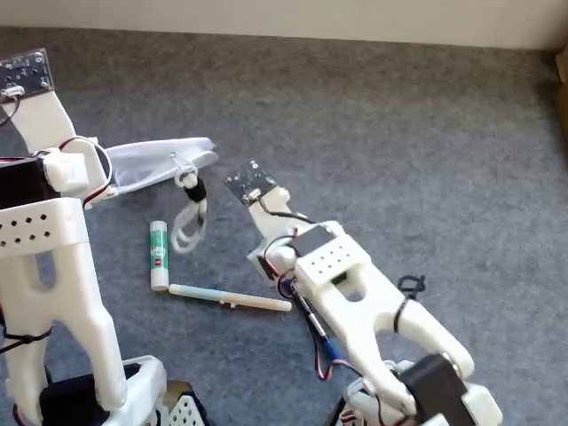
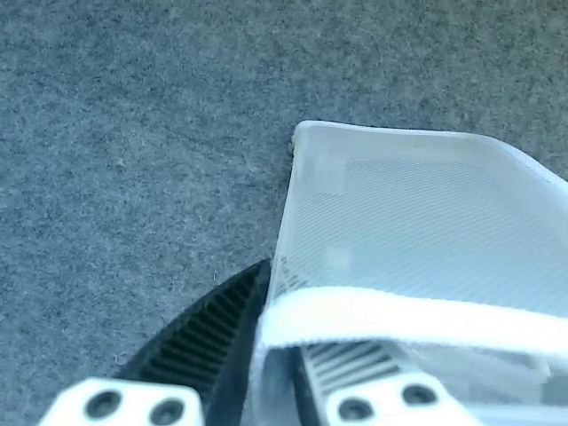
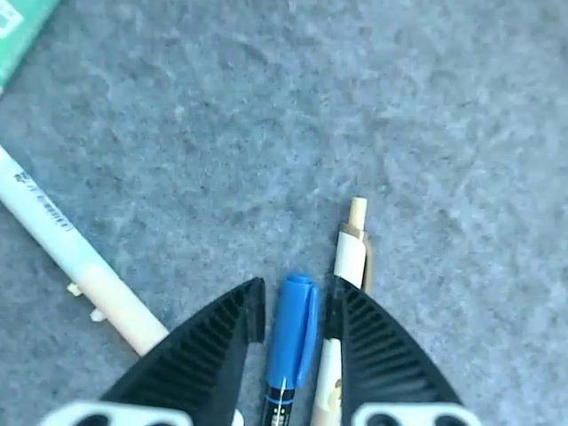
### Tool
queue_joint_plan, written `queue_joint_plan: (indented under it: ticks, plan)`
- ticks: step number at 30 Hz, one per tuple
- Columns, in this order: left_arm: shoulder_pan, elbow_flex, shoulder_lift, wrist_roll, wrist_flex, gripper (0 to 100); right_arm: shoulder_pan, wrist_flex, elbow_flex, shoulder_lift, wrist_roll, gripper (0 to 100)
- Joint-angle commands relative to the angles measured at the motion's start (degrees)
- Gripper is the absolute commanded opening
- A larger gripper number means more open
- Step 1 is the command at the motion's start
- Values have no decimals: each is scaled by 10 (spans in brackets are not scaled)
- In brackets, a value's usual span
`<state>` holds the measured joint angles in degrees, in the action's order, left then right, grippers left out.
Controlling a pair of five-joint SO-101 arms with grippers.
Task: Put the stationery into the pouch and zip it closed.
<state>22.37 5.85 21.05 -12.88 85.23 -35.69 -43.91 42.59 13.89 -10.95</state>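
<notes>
High view, pouch (image 1: 169, 161): white mesh, stretched out from the left arm over grey carpet (image 1: 399, 133).
High view, glue stick (image 1: 159, 256) and white pen (image 1: 229, 297): lay between the arms.
Left wrist view, left gripper (image 2: 284, 337): clamped on the pouch's edge.
Right wrist view, right gripper (image 3: 295, 297): jaws slightly apart, straddling blue pen (image 3: 291, 342); cream pen (image 3: 349, 257) just beside.

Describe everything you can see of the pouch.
The pouch is a flat, white, see-through mesh bag with a fine striped weave and a solid white band along one edge. The left end effector is shut on one end; the rest sticks out over the grey carpet. At the far end a white cord loop hangs from a black-tipped pull, near the glue stick. No stationery shows through the mesh; whether the zip is open I cannot tell.
</notes>
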Motion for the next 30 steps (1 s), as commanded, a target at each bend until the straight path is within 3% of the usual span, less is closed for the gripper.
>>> queue_joint_plan:
  ticks: [1,22,26,30]
  plan:
    - [10,3,-10,-6,-11,6,31,13,-58,-22,-4,108]
    - [10,3,-12,-6,-11,6,45,12,-168,-233,-7,101]
    - [10,3,-13,-6,-11,6,45,11,-170,-232,-8,2]
    - [10,3,-13,-6,-11,6,47,11,-169,-232,-8,5]
